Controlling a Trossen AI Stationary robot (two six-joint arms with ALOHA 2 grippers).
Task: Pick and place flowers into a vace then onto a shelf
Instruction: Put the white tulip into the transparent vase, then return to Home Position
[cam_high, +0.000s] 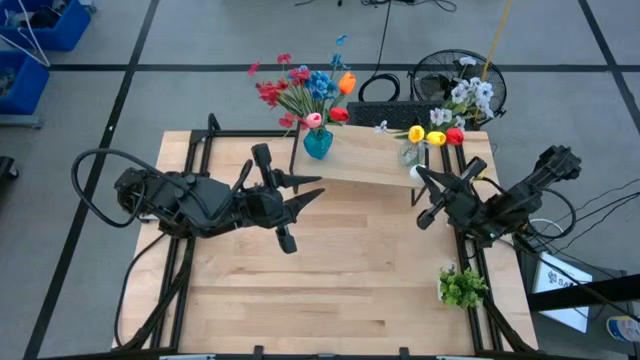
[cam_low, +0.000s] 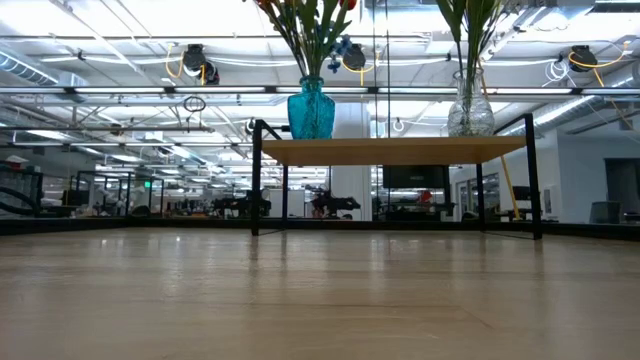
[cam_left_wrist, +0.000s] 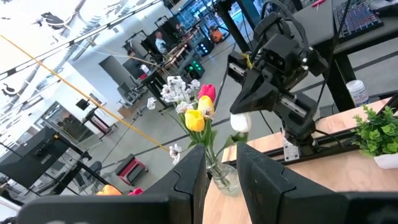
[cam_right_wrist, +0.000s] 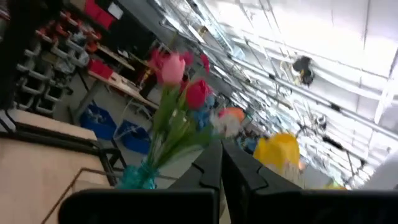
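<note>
Right gripper (cam_high: 418, 172) is pinched shut on nothing, its tips near the shelf's (cam_high: 370, 165) front edge just beside the clear vase (cam_high: 411, 152). That vase's flowers (cam_high: 440, 125) lie just ahead of it, stems upright, so the right arm is nearer. Left gripper (cam_high: 318, 186) has its fingers narrowly parted, empty as far as I can judge, by the shelf's front edge below the blue vase (cam_high: 317, 143). Both vases stand on the shelf with flowers in them; placing looks done, probably.

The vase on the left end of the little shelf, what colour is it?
The vase is translucent teal-blue glass; the low view shows it best, standing on the shelf.
</note>
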